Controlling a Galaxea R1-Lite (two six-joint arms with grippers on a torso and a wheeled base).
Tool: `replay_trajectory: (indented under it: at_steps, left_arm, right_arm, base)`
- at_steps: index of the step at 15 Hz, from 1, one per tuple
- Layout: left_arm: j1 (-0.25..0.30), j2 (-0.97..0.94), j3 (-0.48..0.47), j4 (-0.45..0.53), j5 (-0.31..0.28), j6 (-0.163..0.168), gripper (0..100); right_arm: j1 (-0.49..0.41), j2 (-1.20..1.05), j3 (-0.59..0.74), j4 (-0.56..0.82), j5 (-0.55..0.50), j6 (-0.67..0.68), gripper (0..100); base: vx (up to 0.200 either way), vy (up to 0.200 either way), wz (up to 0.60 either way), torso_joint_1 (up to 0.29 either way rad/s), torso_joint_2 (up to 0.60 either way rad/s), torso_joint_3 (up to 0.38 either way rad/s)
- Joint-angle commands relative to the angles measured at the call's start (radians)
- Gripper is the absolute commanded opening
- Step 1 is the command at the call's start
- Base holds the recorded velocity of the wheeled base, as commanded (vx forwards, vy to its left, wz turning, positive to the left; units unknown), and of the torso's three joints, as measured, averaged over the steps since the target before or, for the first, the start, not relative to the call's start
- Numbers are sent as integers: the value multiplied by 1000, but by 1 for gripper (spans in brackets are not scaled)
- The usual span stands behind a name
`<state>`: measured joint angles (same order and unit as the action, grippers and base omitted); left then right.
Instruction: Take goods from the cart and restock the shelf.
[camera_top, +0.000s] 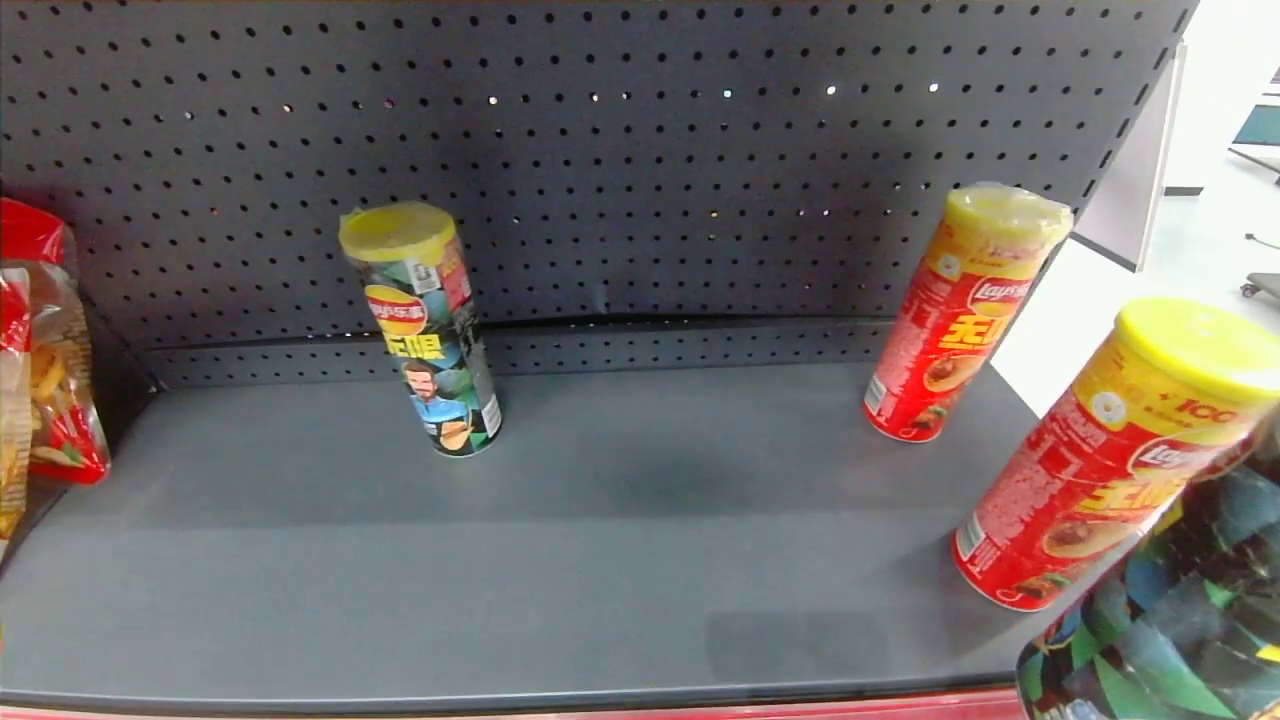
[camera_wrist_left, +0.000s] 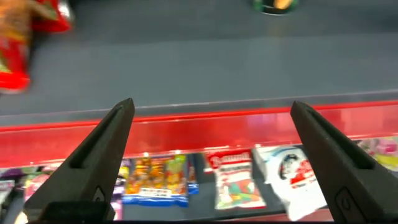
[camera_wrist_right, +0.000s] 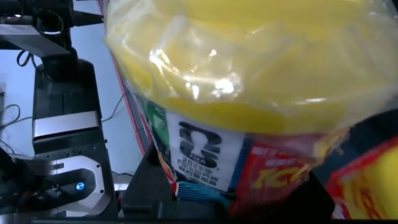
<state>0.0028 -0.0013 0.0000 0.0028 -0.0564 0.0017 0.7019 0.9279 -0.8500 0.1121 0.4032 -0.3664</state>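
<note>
Hidden, cut-off can (camera_top: 1150, 630): only a part of its dark patterned side shows at the near right corner of the head view. In the right wrist view the same can (camera_wrist_right: 249, 93) is very close to the camera, with a yellow lid under clear wrap.
Right gripper: partly closed, holds the cut-off can.
Hidden, snack bags (camera_top: 45, 360): cut by the left edge of the head view, at the left end of the shelf.
Hidden, dark can from the left wrist: only its base (camera_wrist_left: 277, 5) shows, at the frame edge.
Shelf (camera_top: 600, 560): grey board with a perforated back wall and a red front edge (camera_wrist_left: 205, 134).
On the shelf, dark can (camera_top: 425, 330): upright, yellow lid, left of the middle, near the back wall.
On the shelf, back red can (camera_top: 960, 310): upright, yellow lid, at the right end near the back wall.
On the shelf, front red can (camera_top: 1100, 460): upright, at the right end near the front, just beside the cut-off can.
Left gripper (camera_wrist_left: 212, 109): wide open, holds nothing, in front of the red edge.
Lower level: colourful packets (camera_wrist_left: 236, 180) in a row under the red edge, too blurred to tell more.
</note>
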Motion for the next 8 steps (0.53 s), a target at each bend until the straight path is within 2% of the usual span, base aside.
replay_trajectory:
  at_steps: [1, 8]
  left_arm:
    - [0, 1, 0, 0, 0, 0, 100]
    - [0, 1, 0, 0, 0, 0, 100]
  right_arm:
    - [1, 12, -1, 0, 0, 0, 0]
    - [1, 16, 5, 0, 0, 0, 0]
  base:
    - [0, 200, 0, -2, 7, 7]
    - [0, 200, 0, 4, 1, 5]
